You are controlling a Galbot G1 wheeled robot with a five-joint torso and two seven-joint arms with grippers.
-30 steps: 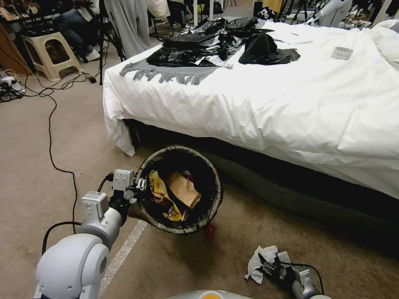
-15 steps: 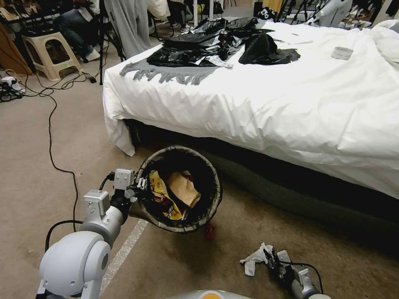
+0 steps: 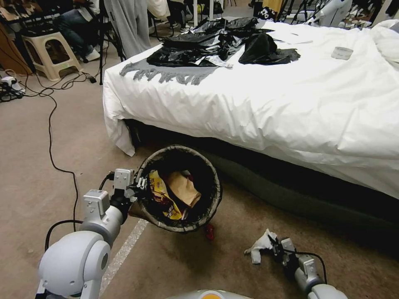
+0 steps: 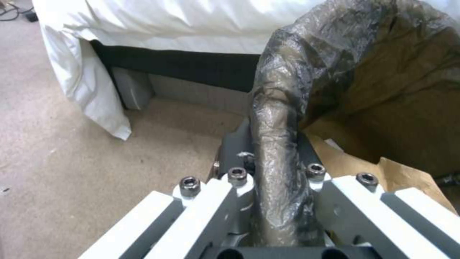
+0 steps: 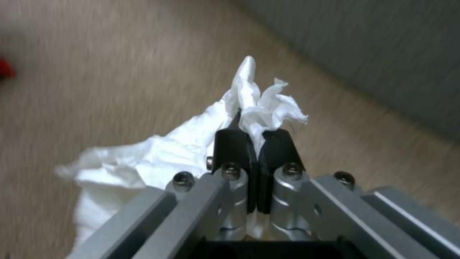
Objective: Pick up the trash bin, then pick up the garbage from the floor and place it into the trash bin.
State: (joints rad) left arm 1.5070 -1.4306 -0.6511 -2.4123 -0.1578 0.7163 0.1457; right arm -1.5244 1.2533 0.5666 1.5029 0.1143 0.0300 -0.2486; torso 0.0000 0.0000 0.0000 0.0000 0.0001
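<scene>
Fingers (image 5: 275, 144) of the right gripper (image 3: 275, 246) pinch the white tissue (image 3: 258, 248) tight. Up-left of it gapes the trash bin (image 3: 178, 189), its rim clamped by the left gripper (image 3: 139, 184).

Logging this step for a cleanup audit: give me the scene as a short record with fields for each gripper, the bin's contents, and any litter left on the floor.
left gripper: shut on the trash bin rim, holding it tilted off the floor
right gripper: shut on the white tissue, low over the carpet
bin contents: yellow snack bag, brown paper
floor litter: red scrap under the bin
</scene>
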